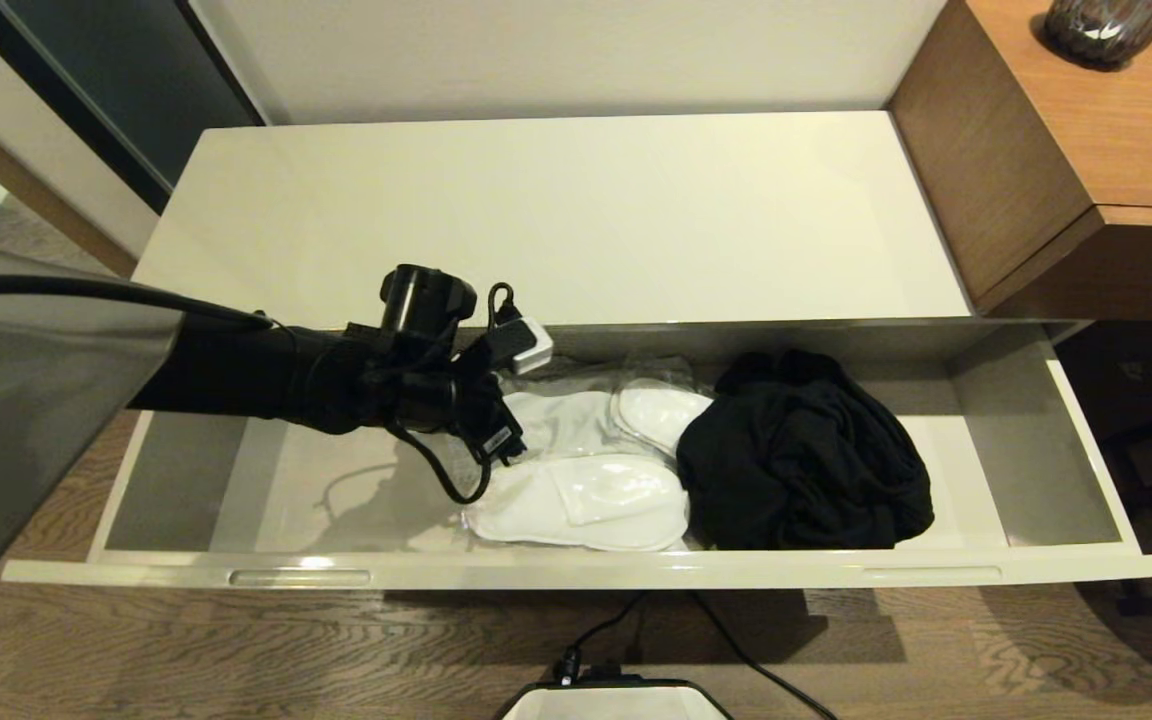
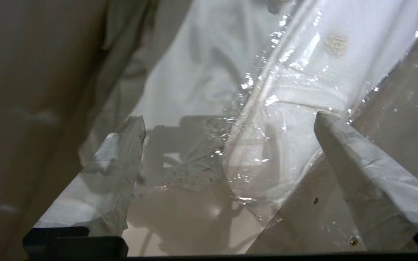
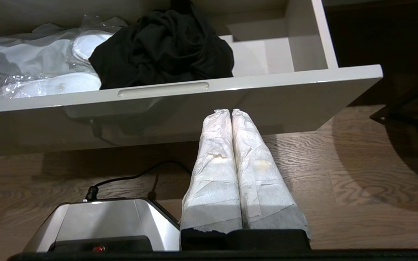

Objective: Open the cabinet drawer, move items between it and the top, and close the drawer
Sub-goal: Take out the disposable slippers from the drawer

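The drawer (image 1: 576,570) stands open; the left pincer (image 2: 230,145), jaws spread wide and empty, hovers over the wrapped slippers (image 1: 586,495) beside the black garment (image 1: 806,455). Step in hand: grasping the slippers. The next move calls for lowering and closing on the wrap.

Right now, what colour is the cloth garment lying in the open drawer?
Black. The garment shows best in the head view, beside the wrapped white slippers.

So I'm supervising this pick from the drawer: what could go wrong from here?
The left gripper hangs open over the wrapped slippers; its fingers may slip on the glossy plastic or pinch only film. The two pairs overlap, so both could lift together. The black garment touches them and might drag.
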